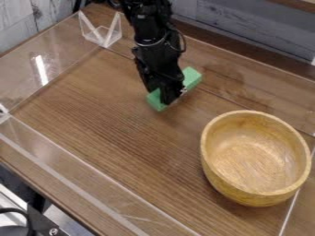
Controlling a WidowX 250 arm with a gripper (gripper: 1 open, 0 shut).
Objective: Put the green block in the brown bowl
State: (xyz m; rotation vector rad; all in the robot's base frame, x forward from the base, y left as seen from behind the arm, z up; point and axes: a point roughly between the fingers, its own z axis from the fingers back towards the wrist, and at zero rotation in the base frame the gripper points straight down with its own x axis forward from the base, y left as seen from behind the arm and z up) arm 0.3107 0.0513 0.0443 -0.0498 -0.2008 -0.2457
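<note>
- Camera view, only one: my gripper [164, 93] points nearly straight down over the green block [174, 89], black arm coming in from top of frame.
- My fingers [157, 88] sit right at the block, partly covering its middle; jaws part-spread, one each side of it as far as I can see. I'm actually clamping it, not just straddling it.
- Green block is held in my gripper just above the wood table [99, 129], angled diagonally, lower-left end & upper-right end poking out past my fingers. Looks lifted a little off the surface, tho contact is hard to judge.
- Brown bowl [253, 155] sits lower right, upright, hollow bare, well apart from block & from me.
- Clear plastic wall [50, 55] rims the table on left & front edges.
</note>
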